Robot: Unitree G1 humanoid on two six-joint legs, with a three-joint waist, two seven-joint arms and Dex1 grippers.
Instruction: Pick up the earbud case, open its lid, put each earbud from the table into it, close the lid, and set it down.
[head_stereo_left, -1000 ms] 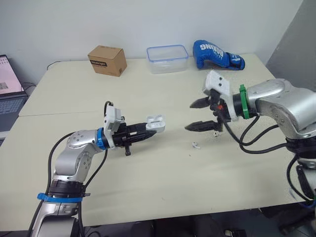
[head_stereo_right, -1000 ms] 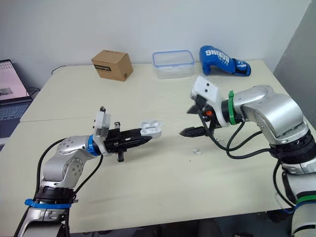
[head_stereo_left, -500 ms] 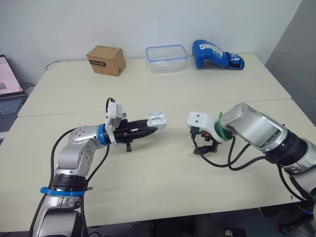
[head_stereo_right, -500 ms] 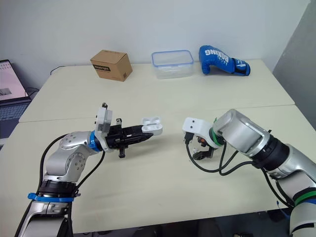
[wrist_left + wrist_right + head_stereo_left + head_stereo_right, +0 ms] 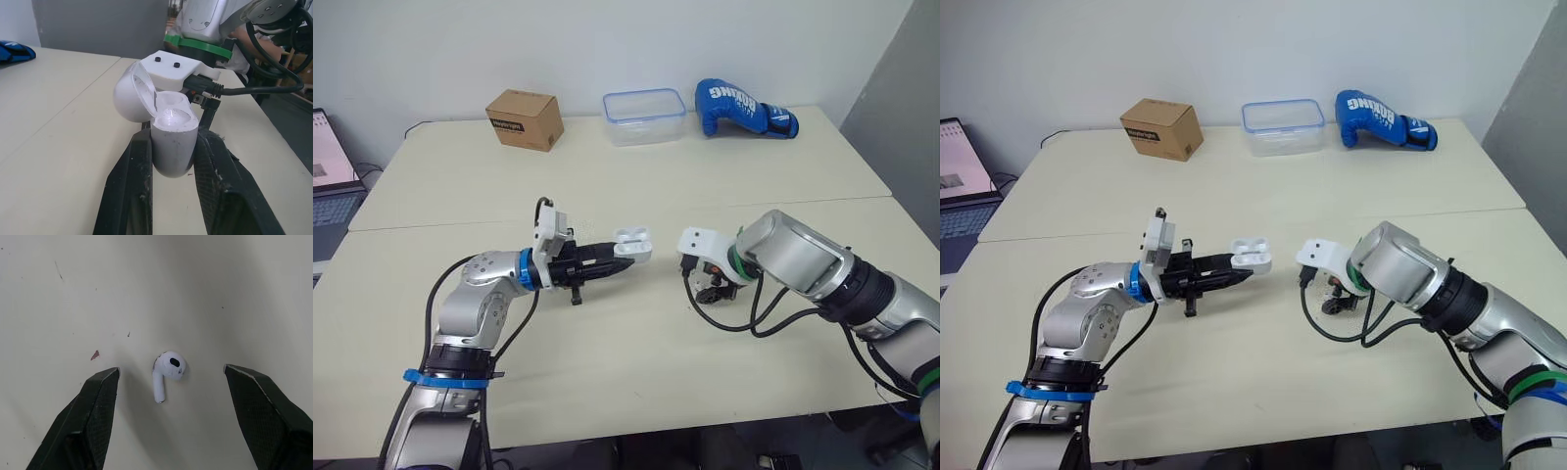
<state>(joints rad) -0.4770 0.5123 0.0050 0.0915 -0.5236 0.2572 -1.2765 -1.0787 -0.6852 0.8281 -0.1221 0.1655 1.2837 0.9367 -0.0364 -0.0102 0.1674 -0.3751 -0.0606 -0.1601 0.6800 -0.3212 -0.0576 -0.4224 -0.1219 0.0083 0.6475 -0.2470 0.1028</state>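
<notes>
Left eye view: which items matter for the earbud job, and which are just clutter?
Job:
- earbud case, lid open, held in the left gripper
- earbud, lying below the open right gripper

Clutter:
- cardboard box
- clear plastic container
- blue boxing glove
- laptop
</notes>
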